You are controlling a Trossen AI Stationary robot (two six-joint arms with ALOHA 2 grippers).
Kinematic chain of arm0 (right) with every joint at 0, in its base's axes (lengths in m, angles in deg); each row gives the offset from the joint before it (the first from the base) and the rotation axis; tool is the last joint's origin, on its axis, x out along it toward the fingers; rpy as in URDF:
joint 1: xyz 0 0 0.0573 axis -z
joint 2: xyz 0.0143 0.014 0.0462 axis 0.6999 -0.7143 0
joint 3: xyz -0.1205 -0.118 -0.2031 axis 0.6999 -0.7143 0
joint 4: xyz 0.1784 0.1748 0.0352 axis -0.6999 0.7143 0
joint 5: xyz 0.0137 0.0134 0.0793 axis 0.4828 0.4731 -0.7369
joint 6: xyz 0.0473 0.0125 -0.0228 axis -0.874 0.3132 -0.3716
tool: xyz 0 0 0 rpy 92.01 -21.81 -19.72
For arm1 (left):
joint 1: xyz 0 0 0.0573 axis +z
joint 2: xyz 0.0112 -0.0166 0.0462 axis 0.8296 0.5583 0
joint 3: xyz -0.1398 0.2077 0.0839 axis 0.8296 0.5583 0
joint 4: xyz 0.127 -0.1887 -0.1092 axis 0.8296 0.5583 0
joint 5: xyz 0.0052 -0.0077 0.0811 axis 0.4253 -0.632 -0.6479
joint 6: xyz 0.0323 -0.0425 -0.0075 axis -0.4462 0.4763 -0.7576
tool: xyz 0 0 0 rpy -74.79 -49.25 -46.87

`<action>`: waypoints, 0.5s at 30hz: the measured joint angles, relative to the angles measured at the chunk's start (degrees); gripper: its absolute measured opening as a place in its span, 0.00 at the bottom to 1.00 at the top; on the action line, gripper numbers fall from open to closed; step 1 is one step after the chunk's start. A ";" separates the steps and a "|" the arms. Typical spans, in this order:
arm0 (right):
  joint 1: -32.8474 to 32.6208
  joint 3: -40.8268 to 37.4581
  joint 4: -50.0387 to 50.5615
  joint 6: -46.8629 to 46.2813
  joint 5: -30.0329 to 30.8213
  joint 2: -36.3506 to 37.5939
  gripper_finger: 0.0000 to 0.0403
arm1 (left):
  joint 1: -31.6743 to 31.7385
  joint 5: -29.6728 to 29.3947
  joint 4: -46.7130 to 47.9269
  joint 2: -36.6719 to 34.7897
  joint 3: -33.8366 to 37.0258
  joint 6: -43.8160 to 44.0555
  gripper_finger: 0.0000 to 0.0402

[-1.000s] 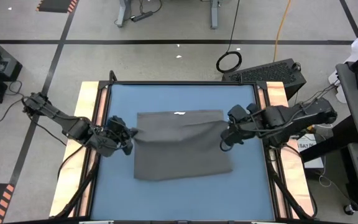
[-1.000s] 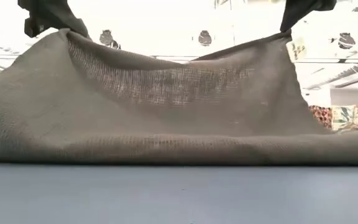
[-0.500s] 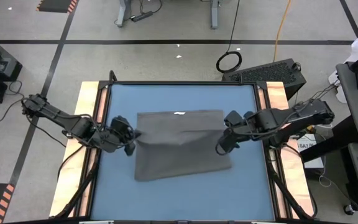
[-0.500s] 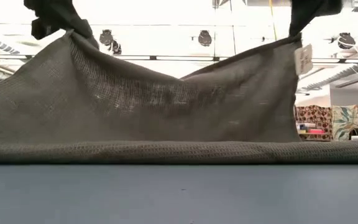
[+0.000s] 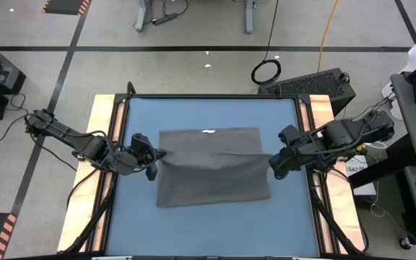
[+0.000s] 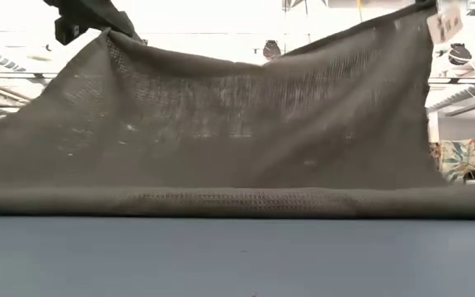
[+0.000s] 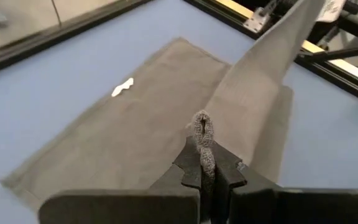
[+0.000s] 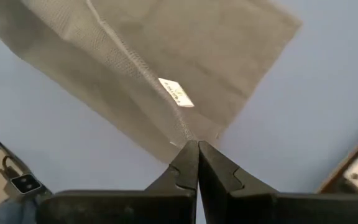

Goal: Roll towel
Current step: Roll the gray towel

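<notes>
- We see the towel (image 5: 211,167) mid-table (image 5: 211,112), its near edge lifted taut.
- Left gripper (image 5: 152,155): jaws clamped on the towel's left corner.
- Right gripper (image 5: 274,165): jaws pinching the right corner, beside a white tag (image 8: 176,92).

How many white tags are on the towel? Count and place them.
2. One tag lies at the towel's flat far edge; the other tag hangs by the corner pinched in the right gripper. Others may be hidden.
</notes>
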 joint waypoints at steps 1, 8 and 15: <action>-0.01 1.68 1.26 -0.01 0.81 -0.34 0.00 | -0.01 -0.60 0.02 0.00 0.00 -0.55 0.01; 3.37 0.78 1.19 5.85 4.56 -0.99 0.00 | 2.84 -2.18 0.30 0.02 0.00 -2.01 0.01; 5.83 -6.28 1.21 7.19 4.51 -1.07 0.00 | 5.91 -2.18 6.38 0.20 -0.02 -2.35 0.01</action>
